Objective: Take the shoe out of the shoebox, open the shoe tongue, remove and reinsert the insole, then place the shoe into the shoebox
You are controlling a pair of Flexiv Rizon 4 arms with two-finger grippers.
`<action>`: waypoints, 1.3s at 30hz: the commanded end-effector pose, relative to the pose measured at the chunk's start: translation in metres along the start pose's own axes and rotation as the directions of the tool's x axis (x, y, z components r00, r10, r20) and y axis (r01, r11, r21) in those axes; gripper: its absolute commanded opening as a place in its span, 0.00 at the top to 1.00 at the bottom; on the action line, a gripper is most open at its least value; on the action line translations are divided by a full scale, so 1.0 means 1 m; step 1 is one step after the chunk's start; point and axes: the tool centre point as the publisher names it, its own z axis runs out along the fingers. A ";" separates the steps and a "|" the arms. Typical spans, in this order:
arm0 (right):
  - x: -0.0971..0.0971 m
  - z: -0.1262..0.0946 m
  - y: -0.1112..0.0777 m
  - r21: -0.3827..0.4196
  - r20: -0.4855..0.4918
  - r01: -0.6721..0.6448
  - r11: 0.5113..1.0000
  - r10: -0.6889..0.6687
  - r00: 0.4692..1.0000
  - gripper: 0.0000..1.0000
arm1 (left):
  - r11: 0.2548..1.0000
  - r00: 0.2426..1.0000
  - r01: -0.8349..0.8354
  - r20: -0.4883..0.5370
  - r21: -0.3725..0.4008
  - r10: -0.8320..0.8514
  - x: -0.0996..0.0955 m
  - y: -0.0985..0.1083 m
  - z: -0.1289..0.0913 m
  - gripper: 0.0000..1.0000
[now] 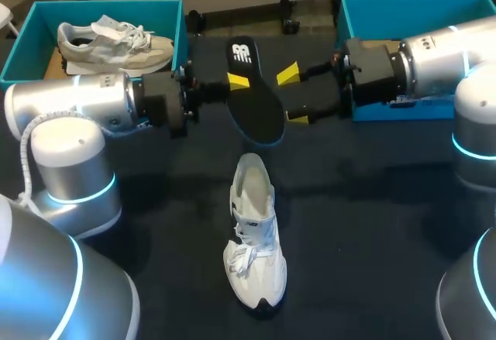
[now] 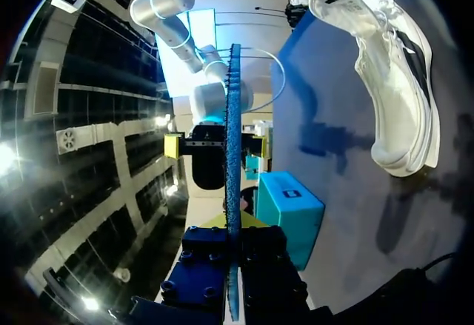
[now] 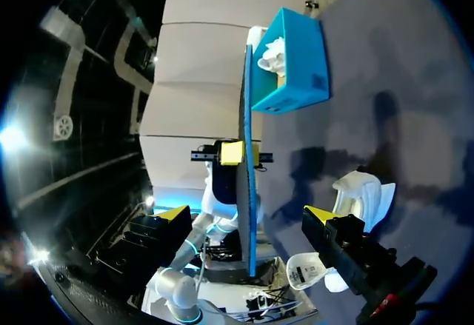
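Insole [image 1: 260,111] out, clenched in left end effector [image 1: 236,88]; right end effector [image 1: 293,94] released, close by; next, judged: handover to right end effector.

I see the insole [image 1: 256,104] black, blue-edged, with a white logo; the near shoe [image 1: 254,235] white, black at its sole; the far-left shoebox [image 1: 167,15] teal; the table [image 1: 372,224] black.

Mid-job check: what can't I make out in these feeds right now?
- Head view: lower finger of the left gripper, hidden under the black, blue-edged foam insole.
- Both wrist views: the insole's faces; it shows edge-on only.
- Head view: toe interior of the white lace-up sneaker, covered by its tongue and laces.
- Head view: floor of the right-hand teal cardboard shoebox, blocked by the right arm.
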 end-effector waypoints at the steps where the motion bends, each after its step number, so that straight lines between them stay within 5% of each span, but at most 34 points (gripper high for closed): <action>1: 0.003 0.010 -0.002 0.008 0.006 -0.016 1.000 0.016 1.000 0.00 | 1.000 1.000 -0.001 0.001 0.000 0.001 0.001 0.001 0.001 1.00; 7: 0.007 0.017 -0.003 0.028 0.011 -0.037 0.999 0.036 0.999 0.00 | 0.999 0.999 -0.033 0.004 -0.005 0.033 0.002 -0.001 0.003 1.00; 11: 0.009 0.021 -0.003 0.037 0.024 -0.033 0.999 0.033 0.999 0.25 | 0.999 0.999 -0.046 0.004 -0.002 0.046 0.001 -0.003 0.005 1.00; 20: 0.009 0.030 0.003 0.040 0.050 -0.004 0.999 0.002 0.999 0.41 | 0.999 0.998 -0.054 0.009 0.001 0.054 -0.001 -0.006 0.009 1.00; 22: 0.009 0.032 0.003 0.044 0.050 0.002 0.999 -0.004 0.999 0.51 | 0.998 0.998 -0.056 0.009 0.001 0.056 -0.001 -0.006 0.009 1.00; 39: 0.000 0.035 0.005 0.046 0.044 -0.006 0.999 0.004 0.999 0.66 | 0.998 0.998 -0.064 0.021 0.009 0.064 -0.006 -0.010 0.008 1.00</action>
